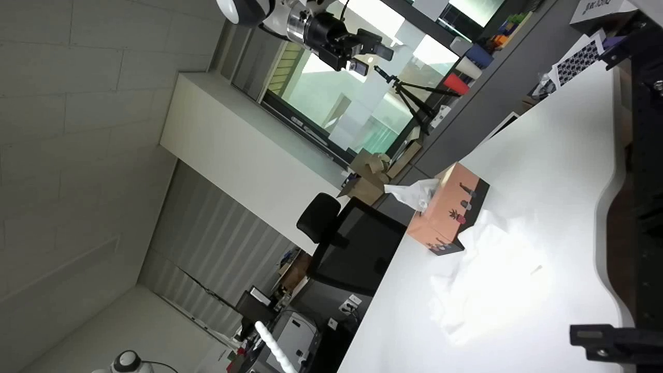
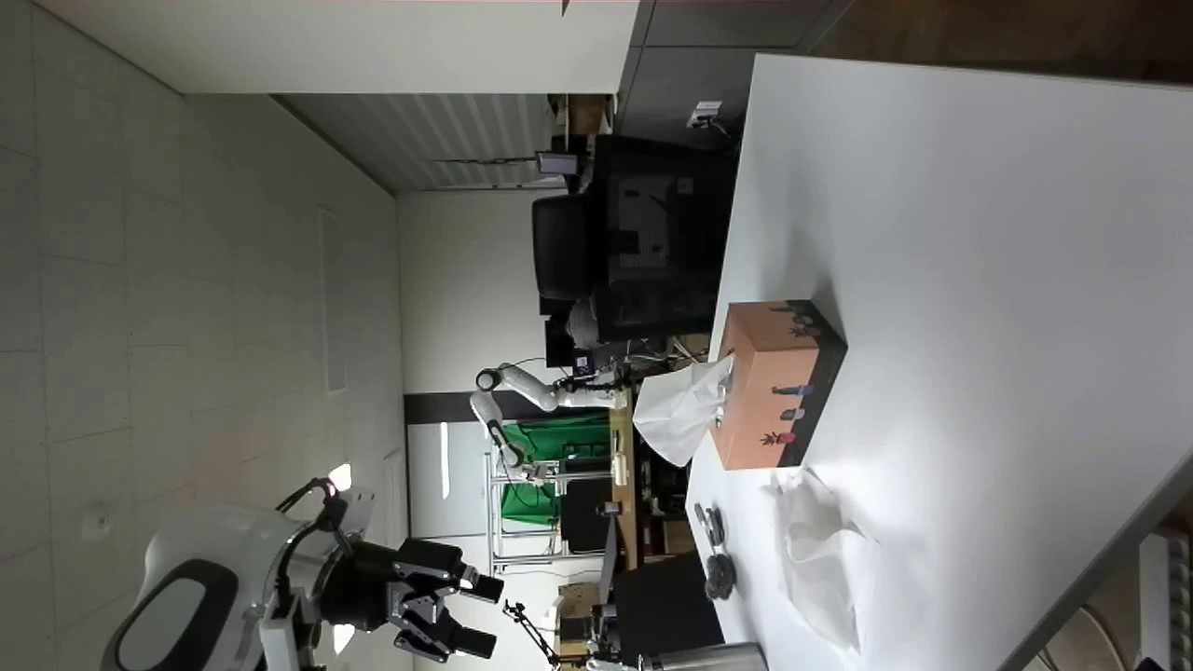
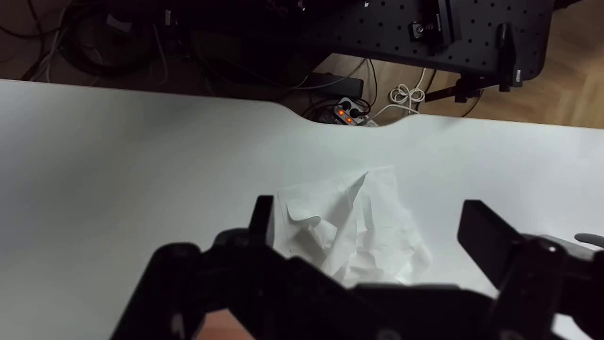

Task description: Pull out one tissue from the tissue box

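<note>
Apparently I'm done: one tissue (image 2: 825,564) lies near the tissue box (image 2: 764,401) (next sheet (image 2: 680,410) poking out), my fingers (image 2: 486,588) spread, empty.

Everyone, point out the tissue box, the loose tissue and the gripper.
Tissue box (image 2: 778,373): in an exterior view, on its orange side.
Loose tissue (image 3: 361,231): in the wrist view, on its crumpled middle.
Gripper (image 2: 481,615): in an exterior view, midway between its parted fingertips.

The claw (image 2: 483,615) points downward, spread wide
</note>
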